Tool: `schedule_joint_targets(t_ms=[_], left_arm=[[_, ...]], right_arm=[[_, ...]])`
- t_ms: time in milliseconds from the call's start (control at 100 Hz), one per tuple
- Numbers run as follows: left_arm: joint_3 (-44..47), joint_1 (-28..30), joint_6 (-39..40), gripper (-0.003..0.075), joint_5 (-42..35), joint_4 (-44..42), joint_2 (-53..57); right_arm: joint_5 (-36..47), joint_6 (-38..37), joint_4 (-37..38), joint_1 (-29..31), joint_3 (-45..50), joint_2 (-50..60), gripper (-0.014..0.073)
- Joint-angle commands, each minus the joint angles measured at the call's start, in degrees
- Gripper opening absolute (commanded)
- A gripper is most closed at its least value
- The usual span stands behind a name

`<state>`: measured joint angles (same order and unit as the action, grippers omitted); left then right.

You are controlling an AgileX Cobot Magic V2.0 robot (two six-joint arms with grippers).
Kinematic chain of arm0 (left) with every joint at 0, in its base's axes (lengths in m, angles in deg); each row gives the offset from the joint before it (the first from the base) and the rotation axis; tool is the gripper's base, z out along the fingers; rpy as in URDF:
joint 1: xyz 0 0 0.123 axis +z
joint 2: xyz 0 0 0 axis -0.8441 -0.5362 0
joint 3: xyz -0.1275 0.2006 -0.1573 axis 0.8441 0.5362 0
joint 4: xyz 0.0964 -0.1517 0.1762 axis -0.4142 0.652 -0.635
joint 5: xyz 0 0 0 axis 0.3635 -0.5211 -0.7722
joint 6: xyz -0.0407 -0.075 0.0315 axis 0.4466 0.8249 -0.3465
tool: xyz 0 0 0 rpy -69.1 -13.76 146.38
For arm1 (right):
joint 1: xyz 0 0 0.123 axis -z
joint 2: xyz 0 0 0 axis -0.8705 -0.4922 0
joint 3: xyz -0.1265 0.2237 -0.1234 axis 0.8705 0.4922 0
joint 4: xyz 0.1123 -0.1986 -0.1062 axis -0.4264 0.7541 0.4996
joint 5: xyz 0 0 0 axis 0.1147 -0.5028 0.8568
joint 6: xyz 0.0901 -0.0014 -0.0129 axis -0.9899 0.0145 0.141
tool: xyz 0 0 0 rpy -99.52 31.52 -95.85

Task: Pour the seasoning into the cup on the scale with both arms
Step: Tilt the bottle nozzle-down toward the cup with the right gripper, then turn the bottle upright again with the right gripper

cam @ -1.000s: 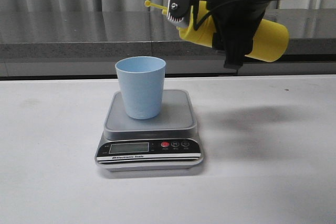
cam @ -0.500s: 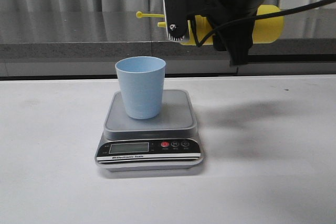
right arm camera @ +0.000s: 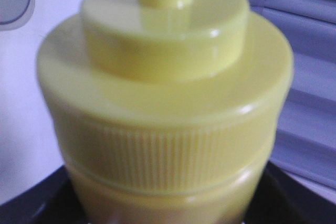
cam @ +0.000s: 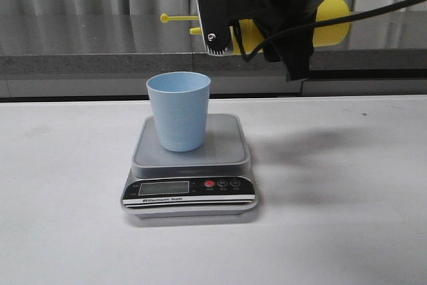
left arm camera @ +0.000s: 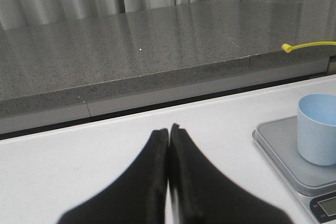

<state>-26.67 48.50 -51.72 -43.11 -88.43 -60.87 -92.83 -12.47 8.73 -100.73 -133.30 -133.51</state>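
Observation:
The pale blue cup (cam: pixel 178 111) stands upright on the left of the silver-grey scale (cam: pixel 227 146), also seen in the left wrist view as cup (left arm camera: pixel 318 135) on scale (left arm camera: pixel 277 142). My right gripper (cam: pixel 273 26) is shut on the yellow seasoning bottle (cam: pixel 332 21), holding it about level, above and to the right of the cup. Its nozzle (cam: pixel 196 31) and cap stalk (cam: pixel 177 17) point left, over the cup's right rim. The bottle (right arm camera: pixel 163 93) fills the right wrist view. My left gripper (left arm camera: pixel 169 130) is shut and empty, high over the table left of the scale.
A grey stone ledge (cam: pixel 80 41) runs along the back of the white table (cam: pixel 347 218), with pale curtains behind it. The scale's black front panel (cam: pixel 190 188) with display and red button faces the table's front edge.
My right gripper has carried the bottle leftward and tipped it from slightly nozzle-up to about level. The stalk tip now reaches farther left over the cup. The cup and scale have not moved.

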Motion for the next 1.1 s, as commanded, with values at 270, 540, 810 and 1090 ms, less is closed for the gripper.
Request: schedule_joint_targets(t_ms=[270,540,810,1090], left_arm=[[-1.5,0.1,0.2,-0.0018,-5.1,0.0,-0.4],[-1.5,0.1,0.2,-0.0018,-5.1,0.0,-0.4],[-1.5,0.1,0.2,-0.0018,-5.1,0.0,-0.4],[-1.5,0.1,0.2,-0.0018,-5.1,0.0,-0.4]], right_arm=[[-5.2,-29.1,3.2,0.0,-2.0,3.9,0.012],[-2.9,-48.5,3.2,0.2,-1.9,8.0,0.012],[-2.0,-57.1,3.2,0.2,-1.9,10.0,0.012],[-2.3,-57.2,1.5,0.2,-1.9,12.1,0.012]])
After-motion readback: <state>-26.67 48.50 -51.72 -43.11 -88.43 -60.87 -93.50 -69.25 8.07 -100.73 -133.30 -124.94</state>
